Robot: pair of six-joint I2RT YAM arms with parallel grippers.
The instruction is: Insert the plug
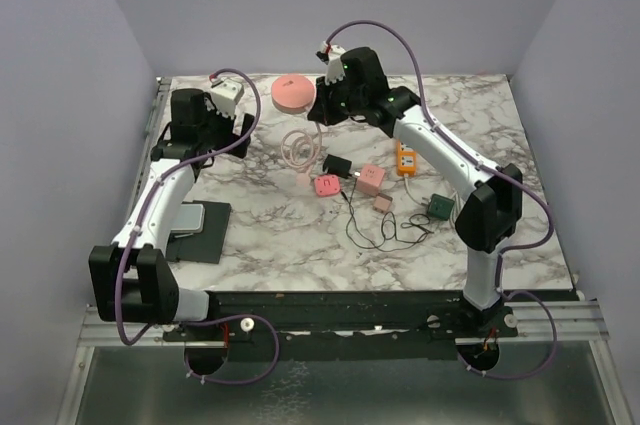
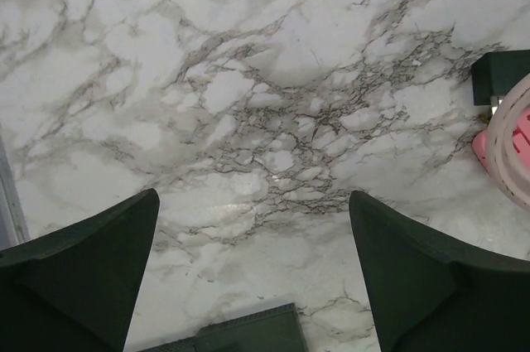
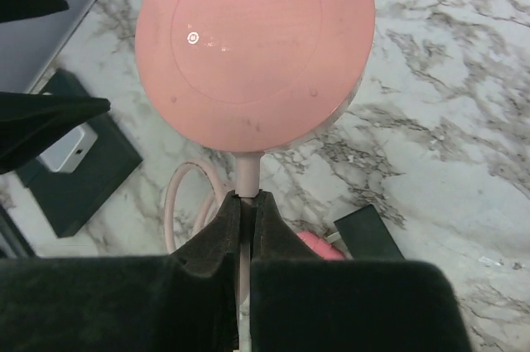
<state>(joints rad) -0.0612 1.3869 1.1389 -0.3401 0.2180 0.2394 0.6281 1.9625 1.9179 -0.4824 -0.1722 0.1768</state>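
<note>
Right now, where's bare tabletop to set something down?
Bare marble: far right corner beyond the orange power strip; near edge between the dark mat and the black wires. Crowded: the centre, from the pink disc down through the coiled cable, pink cubes and green plug.

You are looking at a white, grey-veined marble table (image 1: 480, 235). At the lower left of the overhead view lies a dark mat (image 1: 205, 240) with a grey slab (image 1: 188, 217) on it. Mid-frame sit a coiled pink cable (image 1: 297, 148), a black block (image 1: 336, 164) and three pink blocks (image 1: 326, 186). To their right lie an orange power strip (image 1: 406, 158), a green block (image 1: 440, 207) and thin black wires (image 1: 385, 230).
</note>
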